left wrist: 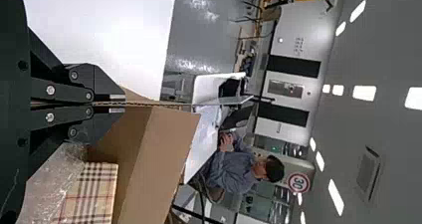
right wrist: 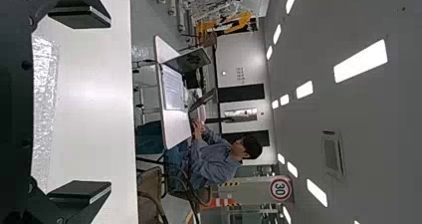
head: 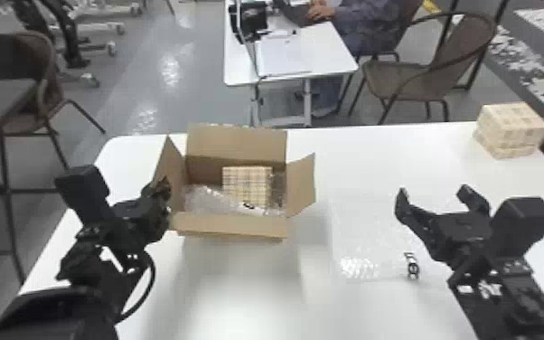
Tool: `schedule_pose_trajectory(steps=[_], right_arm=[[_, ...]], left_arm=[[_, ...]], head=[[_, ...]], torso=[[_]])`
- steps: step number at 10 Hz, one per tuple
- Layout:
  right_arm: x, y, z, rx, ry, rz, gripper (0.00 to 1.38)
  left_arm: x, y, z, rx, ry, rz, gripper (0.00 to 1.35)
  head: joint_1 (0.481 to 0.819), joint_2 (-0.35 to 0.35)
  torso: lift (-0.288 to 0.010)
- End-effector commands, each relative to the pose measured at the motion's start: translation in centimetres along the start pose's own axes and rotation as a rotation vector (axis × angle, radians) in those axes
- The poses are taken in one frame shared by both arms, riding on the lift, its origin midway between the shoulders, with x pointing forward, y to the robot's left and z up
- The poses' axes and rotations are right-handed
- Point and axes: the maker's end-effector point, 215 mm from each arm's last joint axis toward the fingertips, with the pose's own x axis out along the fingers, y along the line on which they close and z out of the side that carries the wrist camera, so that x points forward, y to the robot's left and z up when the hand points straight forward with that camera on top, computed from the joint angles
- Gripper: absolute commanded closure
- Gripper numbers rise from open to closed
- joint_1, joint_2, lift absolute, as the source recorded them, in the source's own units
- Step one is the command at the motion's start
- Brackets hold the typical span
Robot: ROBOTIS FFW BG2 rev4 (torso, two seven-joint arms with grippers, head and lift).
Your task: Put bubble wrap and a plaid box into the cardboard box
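The cardboard box (head: 235, 226) stands with its flaps up on the left half of the table. Inside it lie bubble wrap (head: 205, 199) and a plaid box (head: 247, 183), the wrap partly over the box. At its left flap is my left gripper (head: 165, 192); in the left wrist view the left gripper (left wrist: 117, 103) is shut on that flap's edge. My right gripper (head: 438, 194) is open above a second sheet of bubble wrap (head: 361, 235) on the table. In the right wrist view the right gripper (right wrist: 82, 104) has wide-spread fingers with nothing between them.
Two more plaid boxes stand stacked at the far right corner of the white table (head: 388, 149). Beyond the table's back edge are a smaller desk (head: 330, 49), chairs and a seated person.
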Motion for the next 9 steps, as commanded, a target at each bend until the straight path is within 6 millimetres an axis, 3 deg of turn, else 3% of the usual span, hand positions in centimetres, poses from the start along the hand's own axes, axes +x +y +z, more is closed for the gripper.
schedule_pose_trajectory(steps=[1, 6, 9], right_arm=[[0.0, 0.1, -0.6, 0.001, 0.018, -0.001, 0.14], [-0.1, 0.2, -1.4, 0.005, 0.044, 0.004, 0.14], [-0.1, 0.4, -1.5, 0.006, 0.048, 0.012, 0.14]], left_arm=[[0.5, 0.5, -0.7, -0.041, 0.012, 0.011, 1.22], [1.0, 4.4, -2.3, -0.09, 0.004, 0.195, 1.22], [-0.3, 7.3, -2.4, -0.127, -0.067, 0.369, 1.22]], head=[[0.695, 0.11], [0.695, 0.144], [0.695, 0.172]], torso=[[-0.11], [-0.11], [-0.11]])
